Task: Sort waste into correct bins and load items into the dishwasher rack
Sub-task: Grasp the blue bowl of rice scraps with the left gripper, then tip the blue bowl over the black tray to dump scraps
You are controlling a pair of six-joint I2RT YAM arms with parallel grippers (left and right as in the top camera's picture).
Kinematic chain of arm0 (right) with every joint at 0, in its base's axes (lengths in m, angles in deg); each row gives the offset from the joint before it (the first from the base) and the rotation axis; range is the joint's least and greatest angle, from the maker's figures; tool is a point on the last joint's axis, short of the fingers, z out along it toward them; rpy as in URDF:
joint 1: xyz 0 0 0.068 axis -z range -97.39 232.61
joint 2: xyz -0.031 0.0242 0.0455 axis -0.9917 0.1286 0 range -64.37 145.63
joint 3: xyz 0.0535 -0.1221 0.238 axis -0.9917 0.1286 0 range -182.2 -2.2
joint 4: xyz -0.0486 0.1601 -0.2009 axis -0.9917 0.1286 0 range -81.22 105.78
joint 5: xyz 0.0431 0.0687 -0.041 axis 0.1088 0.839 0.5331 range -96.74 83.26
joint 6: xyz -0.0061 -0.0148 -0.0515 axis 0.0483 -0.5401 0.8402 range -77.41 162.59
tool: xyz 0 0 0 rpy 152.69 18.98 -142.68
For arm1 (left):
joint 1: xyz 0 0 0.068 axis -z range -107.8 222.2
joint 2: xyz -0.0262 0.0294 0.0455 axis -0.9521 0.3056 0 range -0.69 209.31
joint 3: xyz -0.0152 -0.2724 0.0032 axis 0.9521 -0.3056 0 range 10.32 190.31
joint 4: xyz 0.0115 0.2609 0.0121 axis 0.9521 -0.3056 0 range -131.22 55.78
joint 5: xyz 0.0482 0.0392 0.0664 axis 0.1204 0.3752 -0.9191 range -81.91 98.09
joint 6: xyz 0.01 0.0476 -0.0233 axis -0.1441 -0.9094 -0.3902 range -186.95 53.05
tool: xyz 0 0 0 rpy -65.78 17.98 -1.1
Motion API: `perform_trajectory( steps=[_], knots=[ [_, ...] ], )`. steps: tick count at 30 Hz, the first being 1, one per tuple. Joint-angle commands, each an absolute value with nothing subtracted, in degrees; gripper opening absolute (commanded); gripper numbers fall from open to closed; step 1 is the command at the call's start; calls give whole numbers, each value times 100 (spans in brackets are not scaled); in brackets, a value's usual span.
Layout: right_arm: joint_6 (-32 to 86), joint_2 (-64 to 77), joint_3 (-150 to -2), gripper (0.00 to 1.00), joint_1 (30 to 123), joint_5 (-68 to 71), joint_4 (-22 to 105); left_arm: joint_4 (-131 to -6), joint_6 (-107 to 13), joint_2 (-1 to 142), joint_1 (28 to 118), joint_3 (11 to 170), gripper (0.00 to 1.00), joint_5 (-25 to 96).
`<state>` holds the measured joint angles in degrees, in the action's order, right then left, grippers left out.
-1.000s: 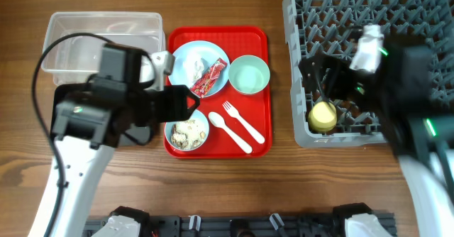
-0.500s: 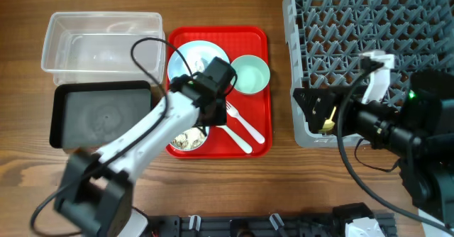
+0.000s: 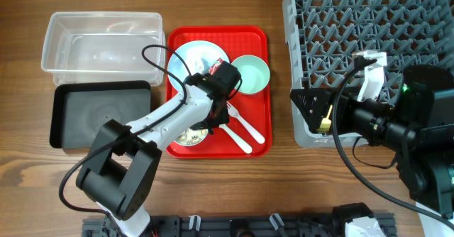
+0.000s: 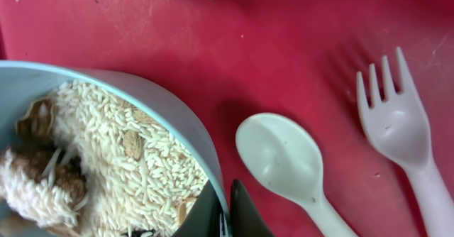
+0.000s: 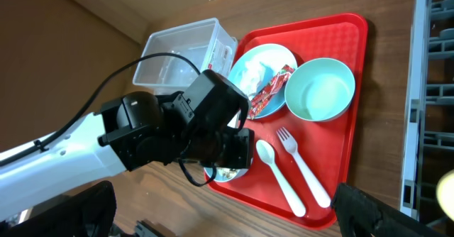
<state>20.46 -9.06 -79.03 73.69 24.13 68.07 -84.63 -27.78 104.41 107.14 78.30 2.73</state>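
Observation:
My left gripper (image 4: 225, 219) is shut on the rim of the pale blue bowl (image 4: 181, 120), one finger inside and one outside. The bowl (image 3: 186, 136) holds rice and beige food scraps (image 4: 106, 159) and sits at the front left of the red tray (image 3: 255, 146). Just right of it lie the white spoon (image 4: 280, 155) and fork (image 4: 394, 120). Behind it, the red wrapper (image 5: 272, 88) rests on the pale blue plate (image 5: 250, 65), beside the light green bowl (image 3: 250, 74). My right gripper (image 3: 312, 116) hangs open at the front left corner of the grey rack (image 3: 369, 45).
The clear tub (image 3: 103, 42) and the black tray (image 3: 103, 114) sit left of the red tray. A yellow-green cup (image 3: 328, 120) shows in the rack's front left corner, mostly behind my right gripper. Bare wooden table runs along the front edge.
My left arm came down over the red tray, and its jaws closed on the bowl's rim. The right arm shifted toward the front of the rack.

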Motion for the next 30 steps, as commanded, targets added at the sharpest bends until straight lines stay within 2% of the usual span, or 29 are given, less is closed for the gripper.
perform_trajectory(
  steps=[1,7,11,16,24,30],
  knots=[
    [2208,-897,-7862,100,7347,2457,6791,-8581,-2705,10331,10738,7804,4,218],
    [2204,-897,-7862,100,7347,2324,6789,-9180,-2900,9475,10419,8071,4,273],
    [2204,-897,-7862,100,7347,2287,6796,-9213,-3580,8613,9672,8160,4,1293],
    [2206,-879,-7862,100,7347,2263,6776,-9324,-4458,7980,8212,8160,4,2915],
    [2206,-879,-7862,100,7347,2263,6776,-9866,-6651,8469,5803,8158,4,5542],
    [2204,-879,-7862,100,7347,2241,6776,-10555,-8351,9604,4697,8158,4,7507]
  ],
)
